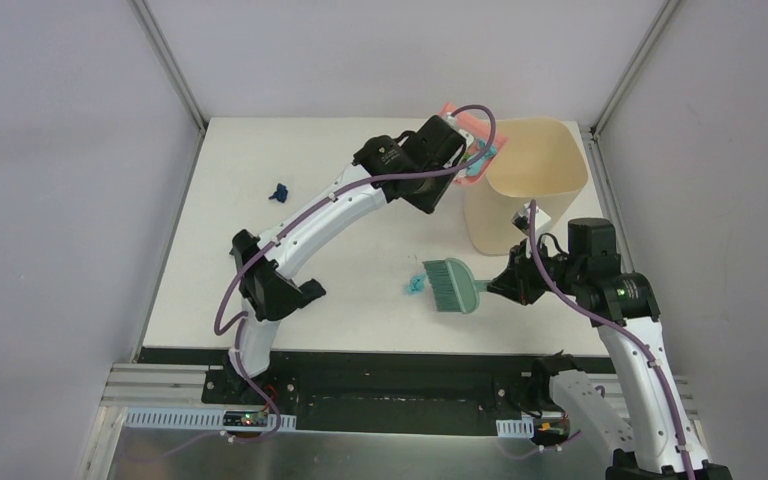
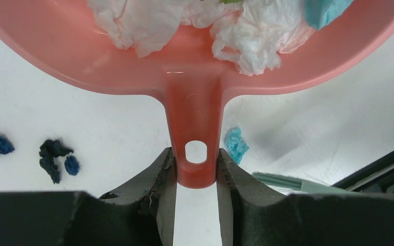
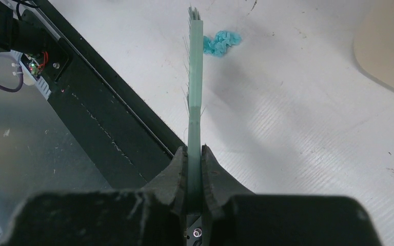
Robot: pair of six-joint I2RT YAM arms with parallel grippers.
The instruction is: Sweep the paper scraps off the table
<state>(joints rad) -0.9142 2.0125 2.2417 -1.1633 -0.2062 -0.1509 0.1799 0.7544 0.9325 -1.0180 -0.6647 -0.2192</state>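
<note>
1. The paper scraps are crumpled wads, and I judge them very light, soft and apt to skid or roll. They should be pushed with bristles, not pinched.
2. A teal scrap (image 1: 413, 286) lies on the surface (image 1: 360, 325) towards its near edge, just beside the bristles of the brush (image 1: 448, 283). A dark blue scrap (image 1: 279, 191) sits well apart, towards the far left corner. The left wrist view shows a few more dark wads (image 2: 51, 156) lying loose.
3. The right pincer (image 3: 195, 154) is clamped tight on the thin brush handle, with the brush held on edge.
4. The left pincer (image 2: 196, 169) grips the dustpan (image 2: 195, 77) by its handle end. The pan is lifted near the far right corner, beside the rim of the bin (image 1: 525, 180), and carries white wads (image 2: 246, 36) and a teal one.
5. The middle of the surface offers open room for sweeping. A hard stroke could flick the teal scrap over the near edge, which is close. The bin crowds the right side.
</note>
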